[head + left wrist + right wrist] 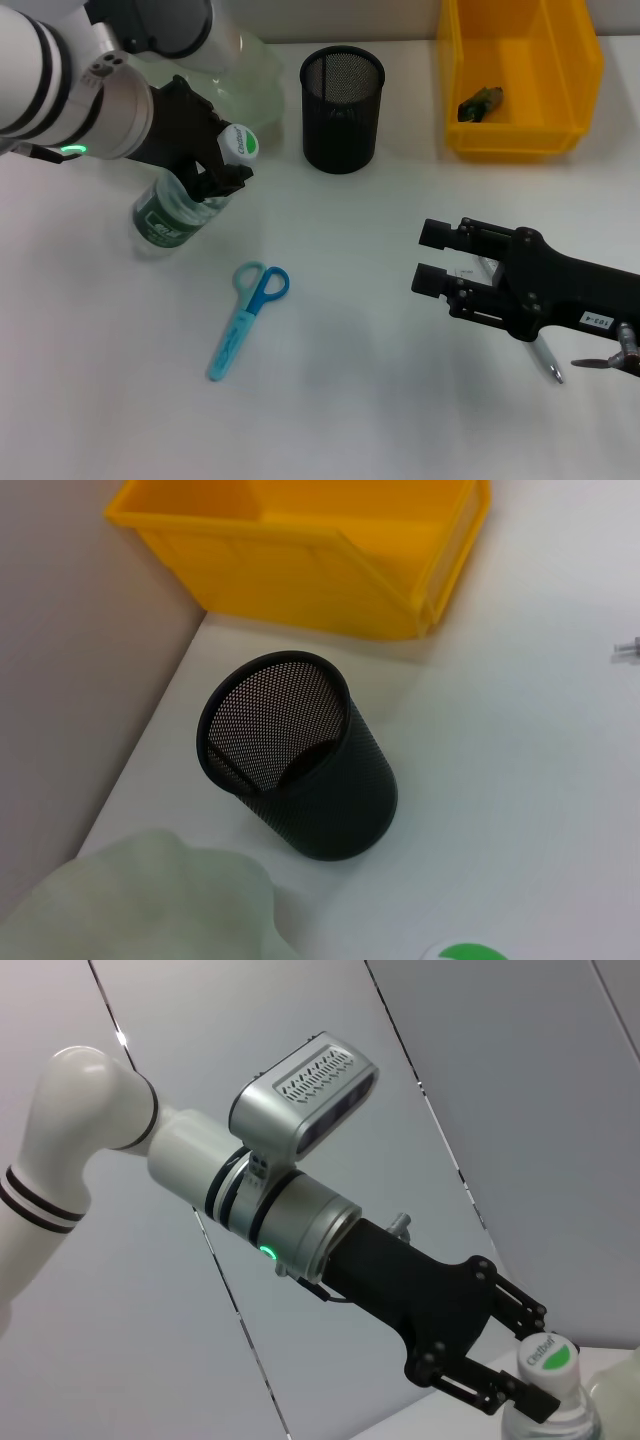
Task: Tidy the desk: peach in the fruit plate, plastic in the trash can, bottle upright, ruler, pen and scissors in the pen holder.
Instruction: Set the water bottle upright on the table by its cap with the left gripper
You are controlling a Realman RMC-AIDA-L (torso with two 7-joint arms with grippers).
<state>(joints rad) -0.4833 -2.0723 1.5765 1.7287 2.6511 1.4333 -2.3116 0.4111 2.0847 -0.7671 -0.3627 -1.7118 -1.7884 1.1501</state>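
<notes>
A clear bottle with a green label and a white-green cap leans tilted, its base on the table. My left gripper is shut on its neck, and the right wrist view shows the same grip on the bottle. Blue scissors lie flat in front of the bottle. The black mesh pen holder stands upright at the back. My right gripper hovers open at the right, holding nothing, and a silver pen lies partly under that arm. Peach and ruler are out of view.
A yellow bin sits at the back right with a crumpled green-and-dark scrap inside. A pale translucent green plate stands behind the bottle, next to the pen holder.
</notes>
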